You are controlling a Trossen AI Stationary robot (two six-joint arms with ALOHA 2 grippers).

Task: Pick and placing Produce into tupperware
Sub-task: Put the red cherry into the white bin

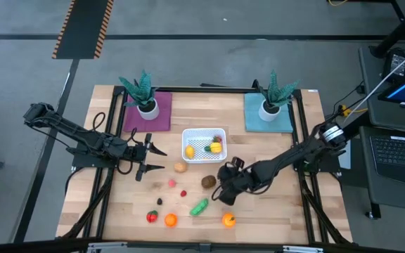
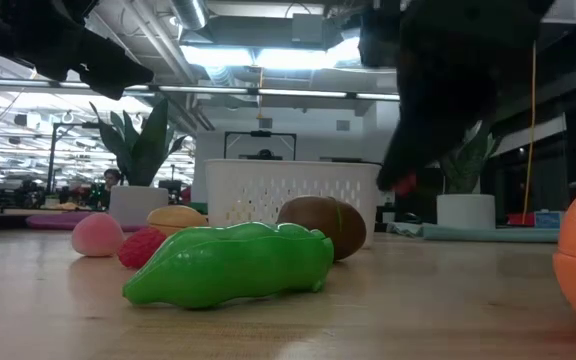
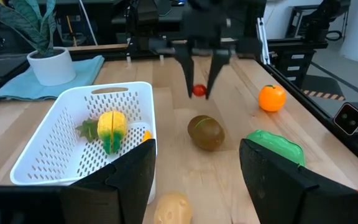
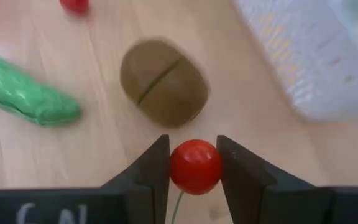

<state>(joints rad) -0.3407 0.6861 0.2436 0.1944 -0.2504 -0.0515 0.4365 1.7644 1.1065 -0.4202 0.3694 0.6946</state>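
Note:
My right gripper (image 1: 224,199) hangs over the table's middle, just right of a brown kiwi (image 4: 165,83), and is shut on a small round red fruit (image 4: 195,166). The white tupperware (image 1: 204,145) stands beyond it, holding a yellow corn piece (image 3: 110,127) and other yellow produce. A green pod (image 1: 200,207), two oranges (image 1: 228,220) (image 1: 170,220), a tan potato (image 1: 181,167) and small red and pink pieces (image 1: 183,192) lie on the wood. My left gripper (image 1: 153,158) waits open left of the tupperware. My right gripper pinches the red fruit by its two opposite sides (image 4: 174,167) between its two fingers (image 3: 215,74). The fingers slant down from the table's right side. The fruit hangs clear of the table (image 2: 405,183), above and beside the kiwi.
Two potted plants on a purple mat (image 1: 147,112) and a teal mat (image 1: 268,116) stand at the far edge. The kiwi (image 1: 208,181) lies left of my right gripper, near of the tupperware. Bare wood shows at the table's near right (image 1: 280,211).

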